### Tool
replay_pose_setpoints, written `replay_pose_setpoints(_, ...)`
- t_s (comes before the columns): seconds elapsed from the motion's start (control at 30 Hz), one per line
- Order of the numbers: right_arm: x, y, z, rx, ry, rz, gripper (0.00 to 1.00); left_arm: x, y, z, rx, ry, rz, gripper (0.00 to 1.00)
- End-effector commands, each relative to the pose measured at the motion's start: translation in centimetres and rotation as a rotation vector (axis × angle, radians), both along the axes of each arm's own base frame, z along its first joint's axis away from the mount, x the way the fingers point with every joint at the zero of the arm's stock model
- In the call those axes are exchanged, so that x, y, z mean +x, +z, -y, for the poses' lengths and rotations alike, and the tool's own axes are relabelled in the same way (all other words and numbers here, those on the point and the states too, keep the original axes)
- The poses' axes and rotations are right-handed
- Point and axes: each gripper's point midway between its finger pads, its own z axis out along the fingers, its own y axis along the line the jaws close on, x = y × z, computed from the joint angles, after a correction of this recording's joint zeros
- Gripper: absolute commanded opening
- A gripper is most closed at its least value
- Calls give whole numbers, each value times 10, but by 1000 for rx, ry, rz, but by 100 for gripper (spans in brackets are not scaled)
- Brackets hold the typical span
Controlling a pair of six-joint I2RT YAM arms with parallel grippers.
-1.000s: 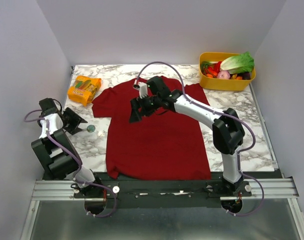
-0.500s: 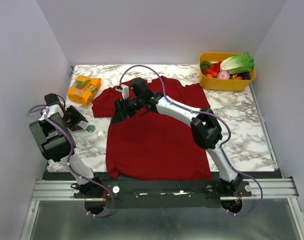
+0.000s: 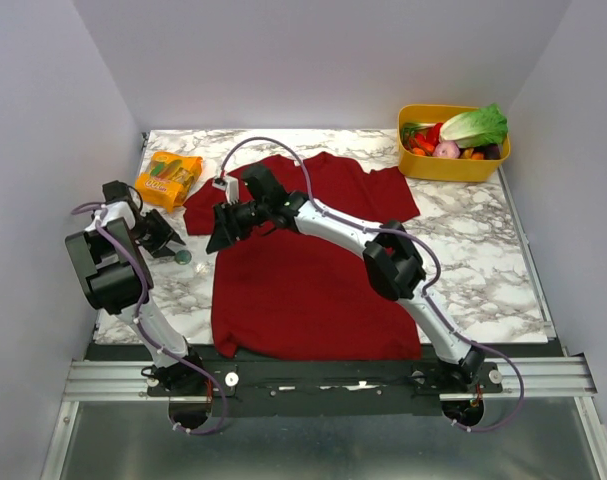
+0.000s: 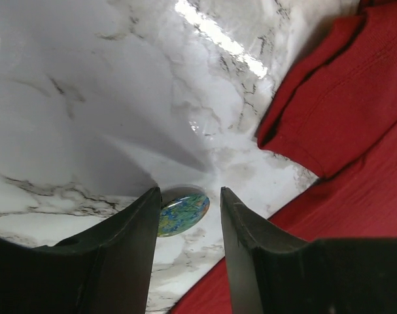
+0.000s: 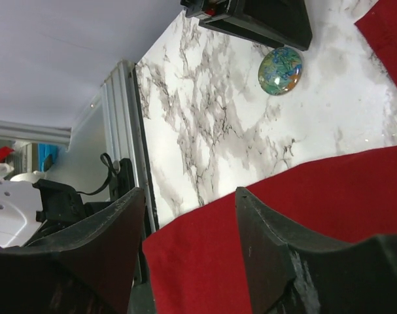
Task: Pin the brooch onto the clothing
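Note:
The brooch is a small round blue-green disc lying on the marble just left of the dark red T-shirt. My left gripper is open and low over the table. In the left wrist view the brooch lies between my fingertips, close to the left one, with my gripper apart from it. The shirt lies to the right there. My right gripper is open and empty above the shirt's left edge, under the sleeve. The right wrist view shows the shirt under my gripper and the brooch beyond.
An orange snack packet lies at the back left. A yellow tub of vegetables stands at the back right. Grey walls close in the left, back and right sides. The left gripper's body shows at the top of the right wrist view.
My right gripper has swept left across the shirt, from near the collar to the shirt's left edge. My left gripper has shifted slightly toward the brooch.

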Motion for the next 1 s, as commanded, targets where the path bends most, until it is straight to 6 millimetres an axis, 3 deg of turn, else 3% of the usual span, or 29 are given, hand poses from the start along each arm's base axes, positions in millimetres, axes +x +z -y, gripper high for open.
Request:
replay_pose_setpoints(0.0, -14, -5, -17, 24, 41, -16, 65, -35, -30, 25, -53, -53, -134, 49)
replay_pose_setpoints(0.23, -20, -23, -29, 8, 45, -27, 64, -43, -19, 42, -103, -64, -83, 50)
replay_pose_setpoints(0.57, -11, -50, -40, -30, -29, -67, 65, -41, 5, 24, 16, -41, -55, 59)
replay_pose_setpoints(0.77, -7, -68, -45, -58, -84, -128, 66, -58, -14, 35, -33, -56, -107, 58)
replay_pose_setpoints(0.97, -4, -84, -49, -83, -124, -186, 66, -59, -25, 46, -84, -69, -122, 55)
